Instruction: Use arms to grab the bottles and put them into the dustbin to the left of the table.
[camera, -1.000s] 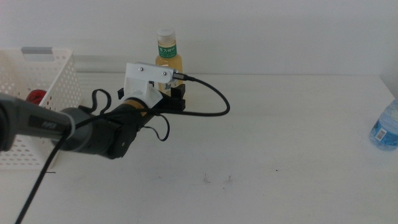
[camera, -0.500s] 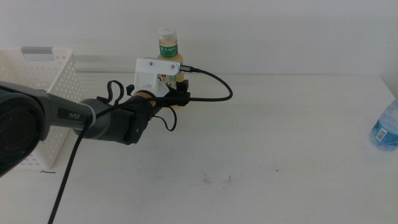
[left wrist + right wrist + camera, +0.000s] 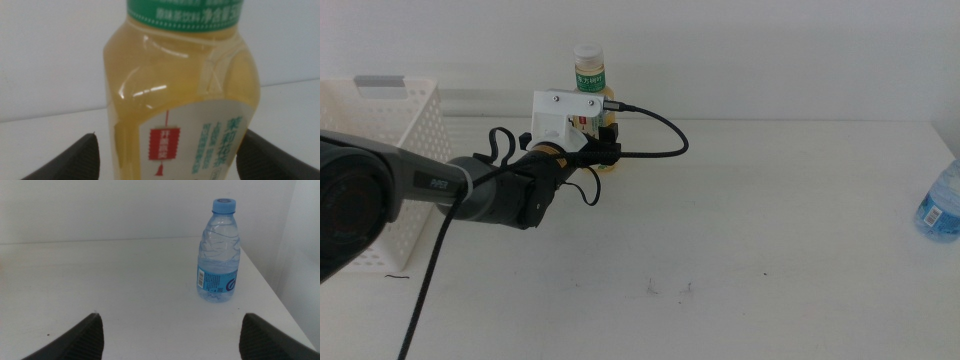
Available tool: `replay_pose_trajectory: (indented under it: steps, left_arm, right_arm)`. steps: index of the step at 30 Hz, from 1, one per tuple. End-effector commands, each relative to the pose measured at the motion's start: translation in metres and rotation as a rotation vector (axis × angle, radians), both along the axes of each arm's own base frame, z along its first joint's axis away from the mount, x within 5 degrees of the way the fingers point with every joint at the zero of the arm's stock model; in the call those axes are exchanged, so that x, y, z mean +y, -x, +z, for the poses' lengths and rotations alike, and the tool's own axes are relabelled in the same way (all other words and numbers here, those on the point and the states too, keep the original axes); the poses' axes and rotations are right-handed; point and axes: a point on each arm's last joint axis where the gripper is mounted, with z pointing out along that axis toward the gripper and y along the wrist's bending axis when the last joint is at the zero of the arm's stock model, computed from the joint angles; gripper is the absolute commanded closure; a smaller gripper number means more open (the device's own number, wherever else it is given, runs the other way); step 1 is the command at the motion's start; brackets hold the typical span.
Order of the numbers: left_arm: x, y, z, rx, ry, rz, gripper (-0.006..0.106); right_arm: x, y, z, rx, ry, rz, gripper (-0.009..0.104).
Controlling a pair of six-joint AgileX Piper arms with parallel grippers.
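The yellow tea bottle (image 3: pixel 588 76) with a white cap and green label stands at the back of the table (image 3: pixel 770 230). My left gripper (image 3: pixel 604 142) has reached it from the left. In the left wrist view the bottle (image 3: pixel 180 100) fills the gap between the open jaws of my left gripper (image 3: pixel 170 135). The clear blue-capped water bottle (image 3: pixel 940 205) stands at the table's right edge; it also shows in the right wrist view (image 3: pixel 218 255), ahead of my open, empty right gripper (image 3: pixel 170 317). The white perforated dustbin (image 3: pixel 380 130) is at the left. The red can is hidden.
A black cable (image 3: pixel 665 150) loops from the left wrist's white housing (image 3: pixel 565 112) over the table beside the tea bottle. A white wall runs behind the table. A few small dark marks (image 3: pixel 670 290) lie on the tabletop near the front.
My left arm has pushed forward towards the back of the table, bringing its gripper up to the tea bottle. It now hides the inside of the dustbin. The water bottle has not moved.
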Motion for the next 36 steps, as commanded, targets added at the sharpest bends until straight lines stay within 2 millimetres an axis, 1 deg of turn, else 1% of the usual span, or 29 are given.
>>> replay_pose_trajectory:
  steps: [1, 7, 14, 18, 20, 21, 23, 25, 27, 29, 31, 32, 36]
  left_arm:
    - [0.000, -0.004, -0.001, -0.032, 0.023, 0.010, 0.007]
    - [-0.004, -0.017, -0.008, -0.049, 0.023, 0.007, 0.007]
    - [-0.009, -0.034, -0.028, -0.058, 0.019, 0.009, 0.007]
    - [-0.010, -0.040, -0.039, -0.060, 0.010, 0.010, 0.007]
    - [-0.010, -0.040, -0.039, -0.070, -0.010, 0.004, 0.011]
    - [-0.010, -0.040, -0.039, -0.077, -0.031, -0.001, 0.016]
    - [-0.010, -0.041, -0.034, -0.084, -0.047, -0.006, 0.029]
    - [-0.011, -0.038, -0.025, -0.084, -0.075, -0.034, 0.048]
    - [-0.010, -0.033, -0.010, -0.084, -0.082, -0.043, 0.065]
    - [-0.007, -0.026, 0.008, -0.078, -0.084, -0.043, 0.084]
    - [-0.003, -0.013, 0.025, -0.054, -0.090, -0.043, 0.099]
    - [0.000, -0.006, 0.030, -0.038, -0.095, -0.044, 0.102]
    - [0.013, 0.030, 0.059, -0.038, -0.095, -0.044, 0.102]
  right_arm:
    - [0.000, 0.000, 0.000, -0.007, 0.018, -0.004, 0.009]
    - [0.000, 0.000, 0.000, -0.007, 0.018, -0.004, 0.009]
    - [0.000, 0.000, 0.000, -0.007, 0.018, -0.004, 0.009]
    - [0.000, 0.000, 0.000, -0.007, 0.018, -0.004, 0.009]
    - [0.000, 0.000, 0.000, -0.007, 0.018, -0.004, 0.009]
    - [0.000, 0.000, 0.000, -0.007, 0.018, -0.004, 0.009]
    - [0.000, 0.000, 0.000, -0.007, 0.018, -0.004, 0.009]
    - [0.000, 0.000, 0.000, -0.007, 0.018, -0.004, 0.009]
    - [0.000, 0.000, 0.000, -0.007, 0.018, -0.004, 0.009]
    - [0.000, 0.000, 0.000, -0.007, 0.018, -0.004, 0.009]
    - [0.000, 0.000, 0.000, -0.007, 0.018, -0.004, 0.009]
    - [0.000, 0.000, 0.000, -0.007, 0.018, -0.004, 0.009]
    - [0.000, 0.000, 0.000, -0.007, 0.018, -0.004, 0.009]
